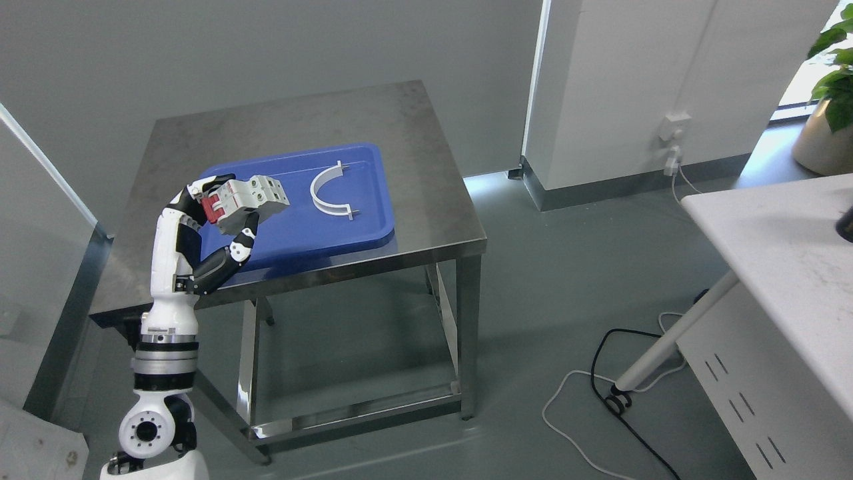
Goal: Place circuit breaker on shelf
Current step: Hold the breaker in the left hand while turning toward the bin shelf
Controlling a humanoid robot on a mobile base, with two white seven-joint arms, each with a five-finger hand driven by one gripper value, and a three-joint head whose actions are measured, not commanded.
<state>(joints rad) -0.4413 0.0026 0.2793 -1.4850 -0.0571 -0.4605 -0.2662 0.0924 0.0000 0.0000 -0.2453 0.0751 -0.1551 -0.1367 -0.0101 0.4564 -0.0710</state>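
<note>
A white circuit breaker point(248, 197) with a red end is held in my left hand point(223, 213), whose fingers curl around it from below and behind. The hand hovers over the left part of a blue tray point(360, 220) that lies on a steel table point(426, 200). My left arm rises from the lower left of the head view. No shelf shows that I can identify. The right arm is out of the picture.
A white curved half-ring bracket point(331, 192) lies in the tray's right half. A white table point(780, 247) with a slanted leg stands at the right, with cables point(600, 380) on the floor beneath. A white pillar point(640, 87) and a potted plant point(830, 100) are at the back right.
</note>
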